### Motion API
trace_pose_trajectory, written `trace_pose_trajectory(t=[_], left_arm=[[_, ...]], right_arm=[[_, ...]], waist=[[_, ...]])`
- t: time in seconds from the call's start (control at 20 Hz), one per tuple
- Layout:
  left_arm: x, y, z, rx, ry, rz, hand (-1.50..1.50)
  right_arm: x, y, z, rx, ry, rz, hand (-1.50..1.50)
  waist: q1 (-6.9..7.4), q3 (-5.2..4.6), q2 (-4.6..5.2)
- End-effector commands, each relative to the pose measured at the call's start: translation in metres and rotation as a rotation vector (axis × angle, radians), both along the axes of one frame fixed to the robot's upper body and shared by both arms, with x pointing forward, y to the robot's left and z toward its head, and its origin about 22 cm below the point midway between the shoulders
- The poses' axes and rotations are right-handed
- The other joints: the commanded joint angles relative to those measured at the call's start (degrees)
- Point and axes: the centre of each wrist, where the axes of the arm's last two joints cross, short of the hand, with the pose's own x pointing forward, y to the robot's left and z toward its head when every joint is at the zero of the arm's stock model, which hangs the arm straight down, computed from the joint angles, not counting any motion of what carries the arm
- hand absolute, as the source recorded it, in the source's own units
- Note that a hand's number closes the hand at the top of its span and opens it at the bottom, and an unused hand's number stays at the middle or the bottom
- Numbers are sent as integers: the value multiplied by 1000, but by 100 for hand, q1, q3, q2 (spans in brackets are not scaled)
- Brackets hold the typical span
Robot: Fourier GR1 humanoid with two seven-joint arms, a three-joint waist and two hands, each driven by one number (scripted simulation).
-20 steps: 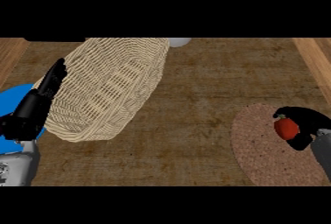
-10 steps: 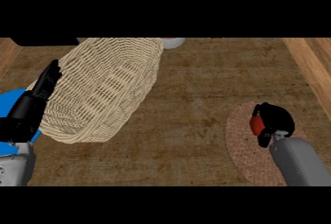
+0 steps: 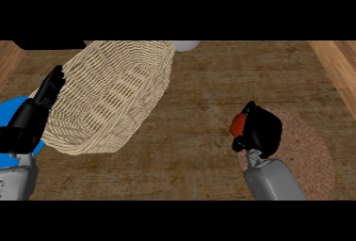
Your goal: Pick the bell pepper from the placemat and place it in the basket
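The wicker basket (image 3: 111, 99) lies well left of the right hand (image 3: 262, 132); the brown placemat (image 3: 309, 150) sits beneath and right of it. That hand curls round the red bell pepper (image 3: 238, 124), which shows at its left side. The left hand (image 3: 38, 110) rests, fingers straight, beside the basket. Carried low, the pepper could strike the basket's rim and slip out.
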Motion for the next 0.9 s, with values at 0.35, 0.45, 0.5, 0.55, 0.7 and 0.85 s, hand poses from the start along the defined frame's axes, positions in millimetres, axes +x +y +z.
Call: trace_pose_trajectory(t=[0.35,0.45,0.5,0.55,0.7,0.85], left_arm=[[1,-2,-1,-14,7,-43,0],[8,-21,1,-13,1,-46,0],[11,-13,3,-2,-7,-24,0],[7,-27,-16,-10,0,-47,0],[12,-9,6,-3,-9,-53,0],[5,-8,0,-7,-7,-64,0]], right_arm=[[-47,80,145,325,-646,179,150],[-43,91,178,278,-652,195,150],[-45,95,198,310,-660,234,150],[-43,107,201,301,-634,250,150],[-31,120,242,366,-620,320,150],[-20,140,261,380,-576,300,150]], waist=[[240,7,72],[214,7,90],[229,5,93],[244,3,101],[333,2,107],[402,-2,106]])
